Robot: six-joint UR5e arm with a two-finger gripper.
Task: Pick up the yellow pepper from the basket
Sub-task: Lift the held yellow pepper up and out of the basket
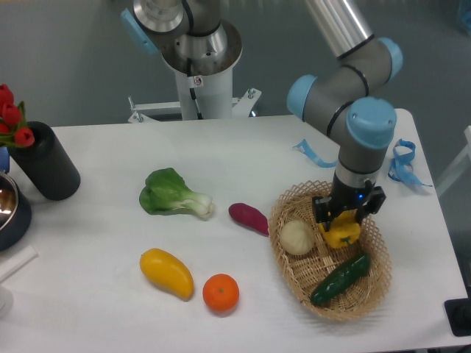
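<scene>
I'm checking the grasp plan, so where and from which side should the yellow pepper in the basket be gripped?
Grip the yellow pepper across its blocky body, coming from straight above. The onion sits to one side, the cucumber lies in front, and the basket rim blocks side approaches. The gripper already stands over it.

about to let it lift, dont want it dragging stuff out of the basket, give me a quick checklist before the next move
1. Gripper is over the yellow pepper, not the mango-like fruit on the table: ok.
2. Fingers closed firmly on the pepper: cannot tell, the gripper body hides the contact.
3. Pepper still inside the basket: ok, not yet lifted clear.
4. Onion apart from the gripper: ok, it lies to the pepper's left, close by.
5. Cucumber clear of the lift path: ok, it lies nearer the camera than the pepper.
6. Space above the basket free: ok.
</scene>
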